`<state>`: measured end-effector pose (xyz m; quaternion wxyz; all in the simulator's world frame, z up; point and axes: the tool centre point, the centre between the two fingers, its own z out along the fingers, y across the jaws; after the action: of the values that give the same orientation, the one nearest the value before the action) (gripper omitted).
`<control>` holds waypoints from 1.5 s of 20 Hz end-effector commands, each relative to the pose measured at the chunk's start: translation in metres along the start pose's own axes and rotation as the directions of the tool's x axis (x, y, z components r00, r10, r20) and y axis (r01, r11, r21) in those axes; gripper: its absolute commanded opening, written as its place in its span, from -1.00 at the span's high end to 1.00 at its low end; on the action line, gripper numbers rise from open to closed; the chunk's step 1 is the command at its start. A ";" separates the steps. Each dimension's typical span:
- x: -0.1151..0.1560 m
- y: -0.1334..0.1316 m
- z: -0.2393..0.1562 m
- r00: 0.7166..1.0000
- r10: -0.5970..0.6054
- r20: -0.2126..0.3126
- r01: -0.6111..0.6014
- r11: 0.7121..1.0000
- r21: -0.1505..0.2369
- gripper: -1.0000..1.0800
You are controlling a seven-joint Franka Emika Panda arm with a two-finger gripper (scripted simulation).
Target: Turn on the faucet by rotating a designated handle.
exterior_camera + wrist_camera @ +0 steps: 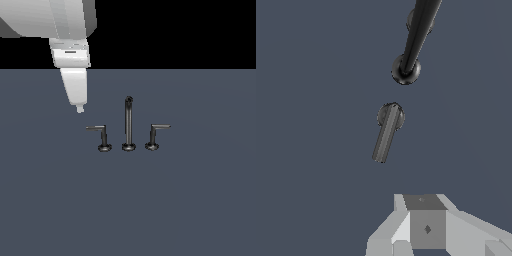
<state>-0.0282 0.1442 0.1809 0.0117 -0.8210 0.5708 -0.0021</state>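
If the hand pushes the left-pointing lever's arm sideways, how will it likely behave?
The handle looks like rigid dark metal, so it probably won't flex. Its round base sits flat on the surface, so it will likely pivot rather than tip. The thin, smooth arm may let the hand slip off.

A flat, matte slate-grey floor (200, 200) fills the exterior view from 3 through 6 to 9 o'clock, meeting a featureless black backdrop (175, 30) toward 12 o'clock along a straight horizon.
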 end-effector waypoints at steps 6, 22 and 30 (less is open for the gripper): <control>0.016 -0.029 0.039 0.990 0.141 -0.010 -0.141 0.990 -0.009 1.00; 0.043 -0.062 0.084 0.950 0.313 -0.018 -0.313 0.950 -0.017 1.00; 0.036 -0.054 0.084 0.950 0.313 -0.018 -0.313 0.950 -0.018 1.00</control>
<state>0.0408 0.1288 0.0976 -0.0007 -0.7199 0.6941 -0.0005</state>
